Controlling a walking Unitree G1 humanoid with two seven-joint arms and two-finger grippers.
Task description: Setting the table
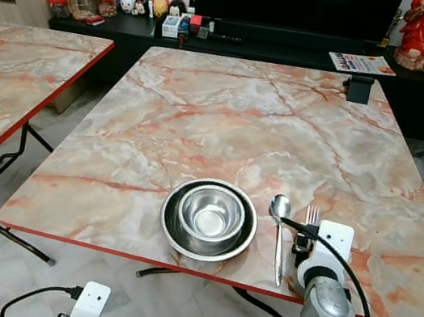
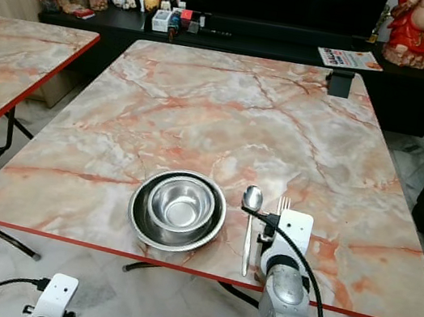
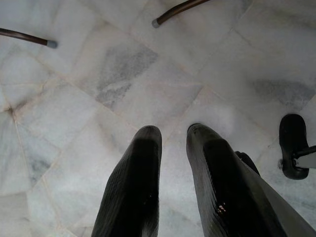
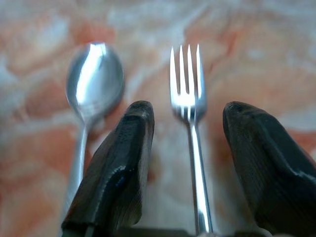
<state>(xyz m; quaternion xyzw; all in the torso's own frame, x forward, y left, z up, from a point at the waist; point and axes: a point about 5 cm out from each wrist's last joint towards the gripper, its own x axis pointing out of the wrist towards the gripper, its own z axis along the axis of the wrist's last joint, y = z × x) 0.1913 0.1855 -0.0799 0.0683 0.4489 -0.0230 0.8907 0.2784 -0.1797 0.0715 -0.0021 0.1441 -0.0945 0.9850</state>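
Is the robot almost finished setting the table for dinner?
Nearly, it seems. A steel bowl already sits inside a steel plate near the table's front edge, and a spoon lies just right of them. The right gripper is over the fork, jaws open on either side of its handle, with the fork lying on the table beside the spoon. The left gripper hangs idle over the floor. Left: pulling the arm away.

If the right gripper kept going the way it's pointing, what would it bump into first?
Probably the fork: it lies on the table between the open fingers of the right gripper, which point down along it. How close they are is unclear.
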